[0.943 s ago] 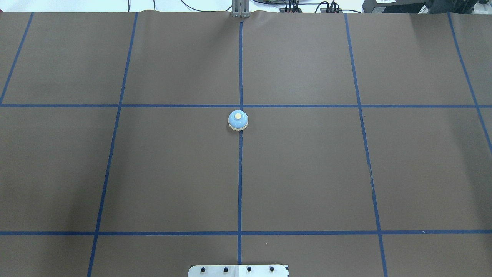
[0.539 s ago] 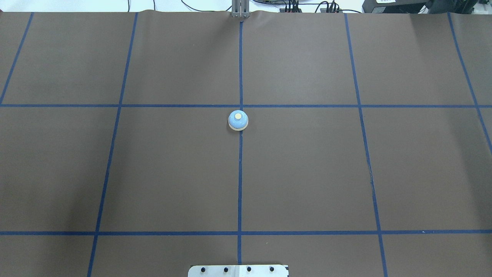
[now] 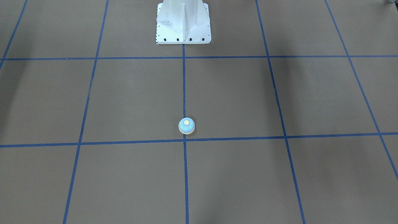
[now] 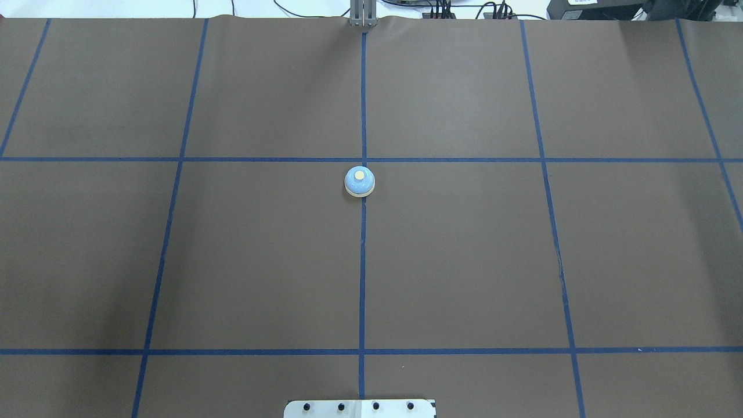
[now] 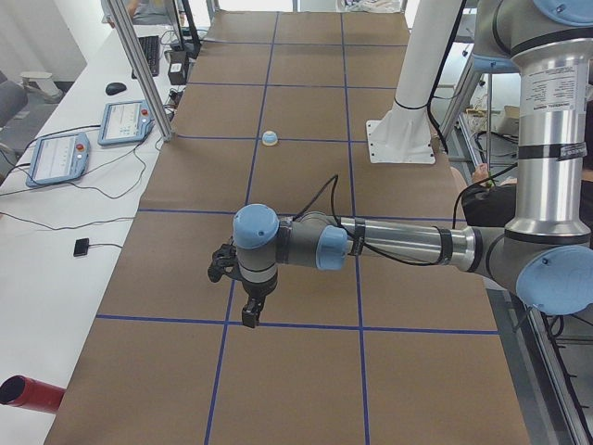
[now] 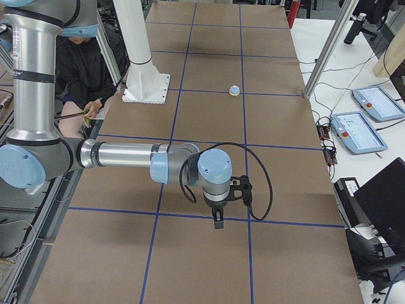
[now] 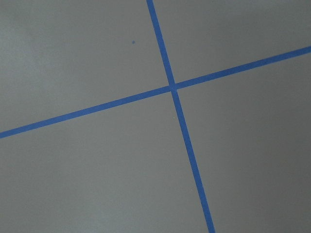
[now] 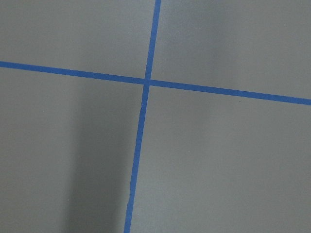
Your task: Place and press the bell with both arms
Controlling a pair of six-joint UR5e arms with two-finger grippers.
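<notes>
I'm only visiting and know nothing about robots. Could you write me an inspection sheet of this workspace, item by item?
Surface: brown paper marked with a blue tape grid.
Job's things: bell upright on the centre line, touched by nothing.
Clutter: red tube lies off the paper's corner at the robot's left end.
Grippers: left gripper and right gripper hang over opposite ends of the table, far from the bell. Whether they are open or shut cannot be told.
Cables: black cable loops at the right wrist.
Surroundings: white pedestal, control tablets on a side bench, a seated person.
</notes>
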